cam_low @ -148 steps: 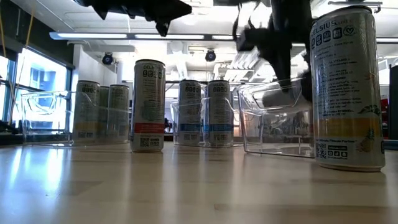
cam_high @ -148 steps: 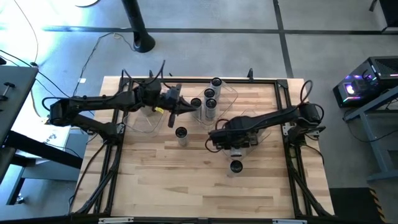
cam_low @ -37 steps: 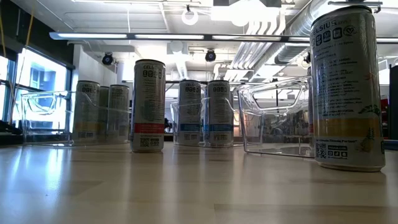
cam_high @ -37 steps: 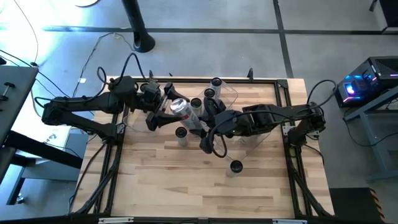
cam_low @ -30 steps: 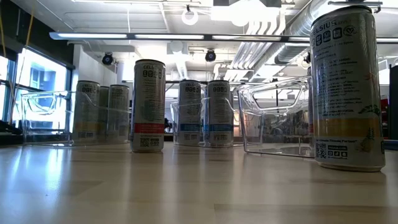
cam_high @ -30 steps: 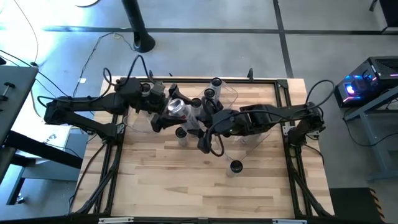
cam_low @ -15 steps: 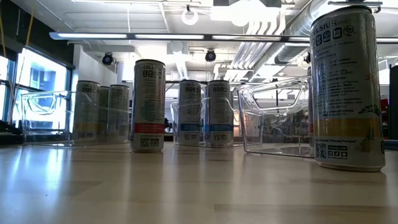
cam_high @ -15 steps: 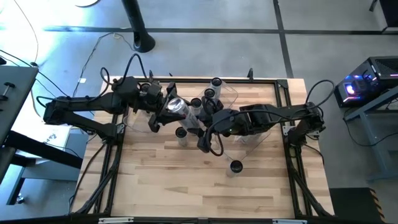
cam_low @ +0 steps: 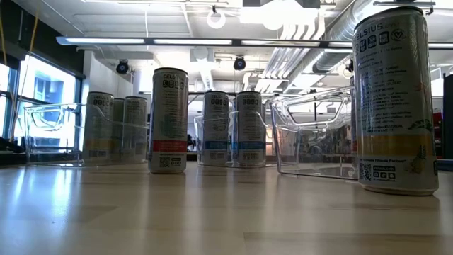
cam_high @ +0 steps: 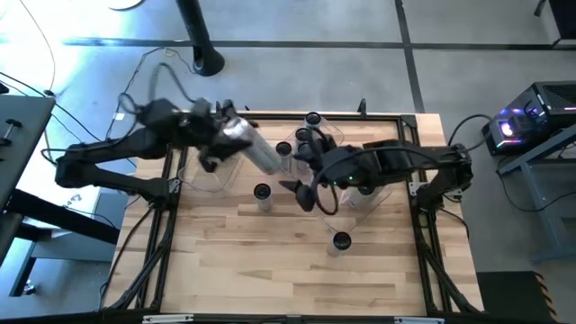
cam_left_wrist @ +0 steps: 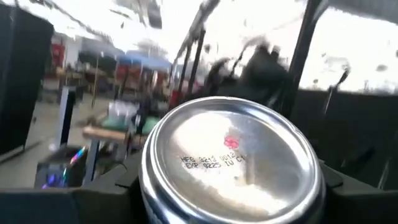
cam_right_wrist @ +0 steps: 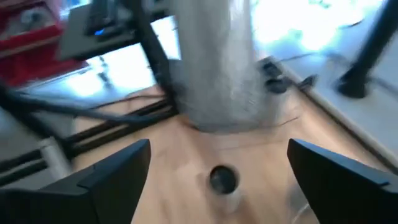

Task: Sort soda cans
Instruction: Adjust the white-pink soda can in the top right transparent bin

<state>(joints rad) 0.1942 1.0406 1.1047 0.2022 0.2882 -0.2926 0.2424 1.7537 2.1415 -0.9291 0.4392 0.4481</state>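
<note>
Gripping a silver can (cam_high: pixel 255 149) by its body, the left gripper (cam_high: pixel 227 135) holds it tilted in the air over the back-left part of the counter (cam_high: pixel 270 261). The left wrist view shows what the high view cannot: the can's (cam_left_wrist: pixel 231 163) shiny end facing the camera, with a small red mark and a stamped code too blurred to read with certainty, and a dark finger (cam_left_wrist: pixel 93 199) on either side of it. The right gripper (cam_high: pixel 304 191) hangs near the middle of the counter with its fingers (cam_right_wrist: pixel 109 177) spread wide and nothing between them; the right wrist view looks past them at the silvery body of the held can (cam_right_wrist: pixel 214 68) and down on an upright can (cam_right_wrist: pixel 222 180) on the wood.

From above, more cans stand on the counter: one (cam_high: pixel 262 194) just left of the right gripper, one (cam_high: pixel 341 241) alone nearer the front, and a cluster (cam_high: pixel 308 130) at the back by a clear bin (cam_high: pixel 335 135). Neither gripper shows in the low view, which gives the labels instead: the nearest can (cam_low: pixel 393 99) reads "CELSIUS" above fine print and a QR code, and another can (cam_low: pixel 169 120) farther back has a red band. Clear bins (cam_low: pixel 311 134) stand among the far cans.
</note>
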